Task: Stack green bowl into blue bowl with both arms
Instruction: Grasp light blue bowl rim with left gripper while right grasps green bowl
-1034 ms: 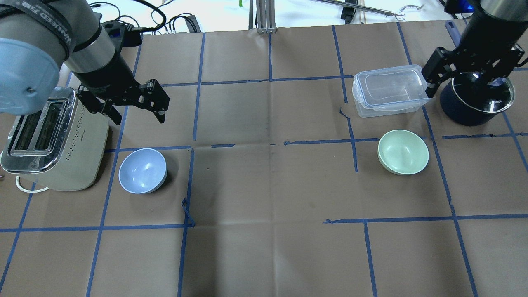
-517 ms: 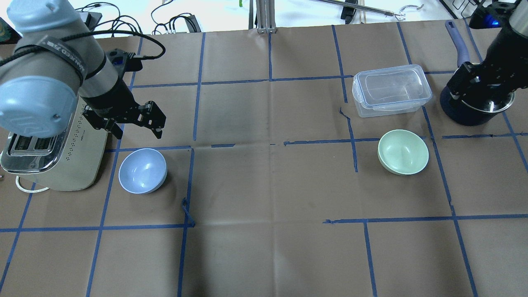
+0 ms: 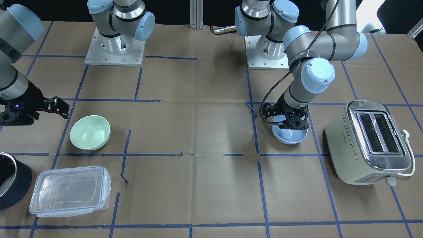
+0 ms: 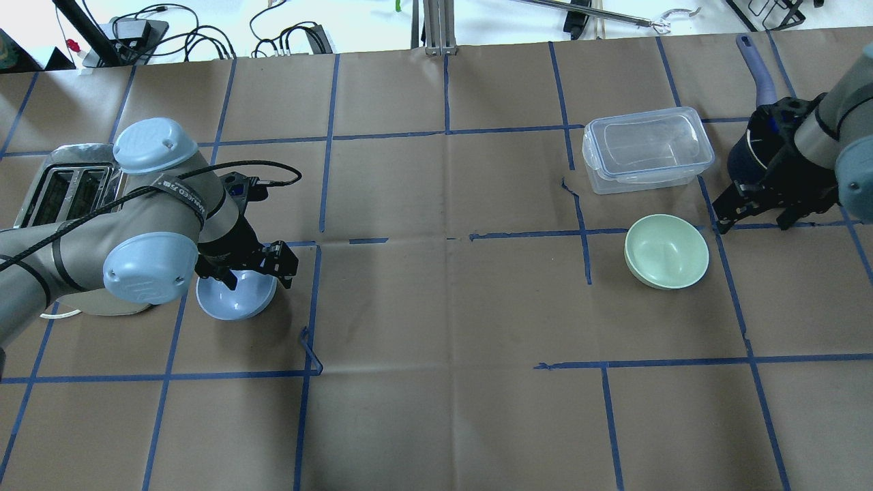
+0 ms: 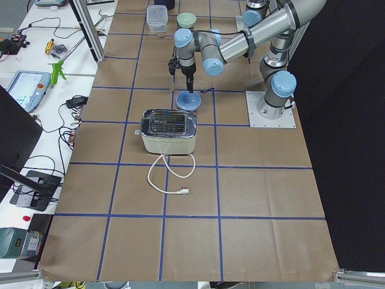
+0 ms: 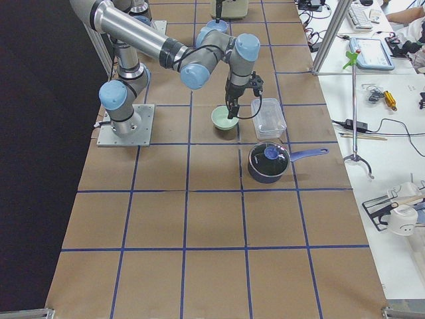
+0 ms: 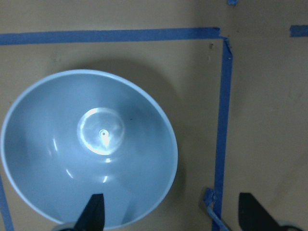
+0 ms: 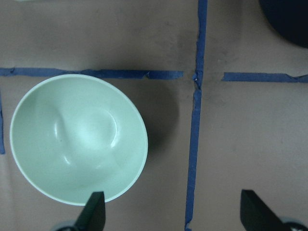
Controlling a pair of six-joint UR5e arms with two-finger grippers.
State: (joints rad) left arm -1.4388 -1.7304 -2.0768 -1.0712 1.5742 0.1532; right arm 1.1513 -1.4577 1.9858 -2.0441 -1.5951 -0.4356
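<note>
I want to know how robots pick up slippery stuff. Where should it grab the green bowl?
By the rim, coming straight down from above. The green bowl stands upright and empty, with smooth round sloping sides, so one finger inside and one outside its thin wall would likely hold best. The open right gripper hovers right beside it.

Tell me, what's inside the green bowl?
Nothing. The green bowl is empty, and its whole inside shows. Whatever is under it is hidden by the bowl itself.
</note>
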